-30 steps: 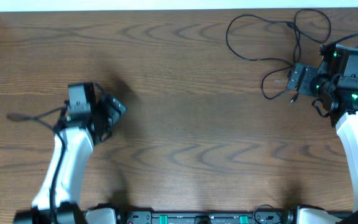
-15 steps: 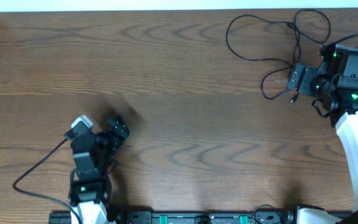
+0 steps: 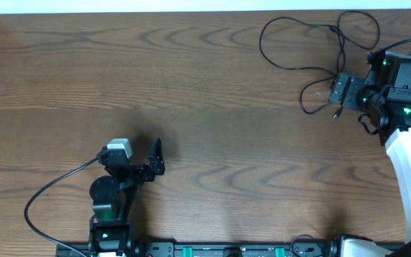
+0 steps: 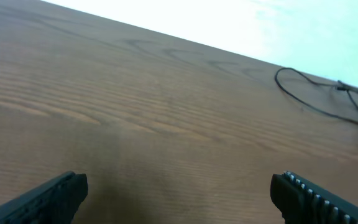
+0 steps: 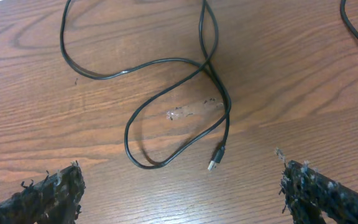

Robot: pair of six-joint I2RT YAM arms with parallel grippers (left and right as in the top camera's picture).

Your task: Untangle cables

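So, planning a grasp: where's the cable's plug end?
In the right wrist view, the plug end lies on the table ahead of the right gripper, beside the cable's loop.

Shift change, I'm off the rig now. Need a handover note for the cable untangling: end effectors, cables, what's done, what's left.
Left end effector: open, empty, over bare table at the front left, far from the cables.
Right end effector: open, holding nothing, hovering over the black cable at the far right.
Cables: the black cable lies in loose loops that cross each other; its plug rests on the table. No white one in view.
Done: nothing visibly separated.
Left: probably grasp near the plug and draw the loops apart.
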